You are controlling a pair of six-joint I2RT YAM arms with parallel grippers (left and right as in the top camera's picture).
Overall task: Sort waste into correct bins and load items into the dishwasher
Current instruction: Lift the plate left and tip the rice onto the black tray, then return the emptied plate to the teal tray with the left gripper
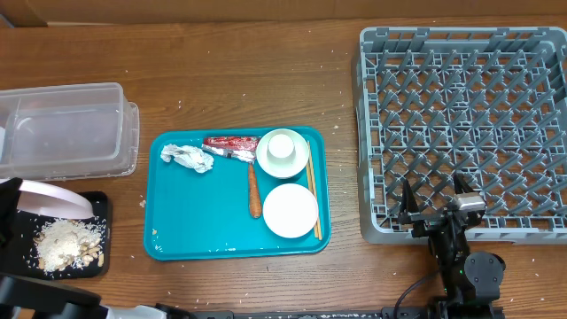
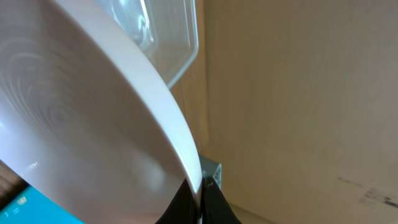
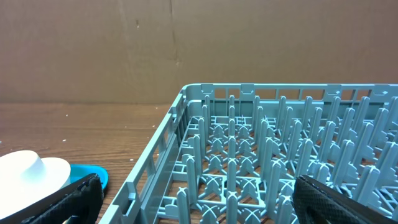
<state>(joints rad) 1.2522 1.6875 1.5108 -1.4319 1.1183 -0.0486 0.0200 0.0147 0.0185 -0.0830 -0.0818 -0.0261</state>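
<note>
My left gripper is shut on the rim of the large pale plate, holding it tilted over the black tray. A pile of rice scraps lies on that tray. The clear tub stands behind it. On the teal tray lie the foil ball, the red wrapper, the carrot, a cup in a small bowl, a small plate and chopsticks. My right gripper stands open over the near edge of the grey dish rack, holding nothing.
Rice grains are scattered on the wood around the black tray. A cardboard wall runs along the back of the table. In the right wrist view the rack's upright pegs fill the space between my fingers, with the cup and small bowl at far left.
</note>
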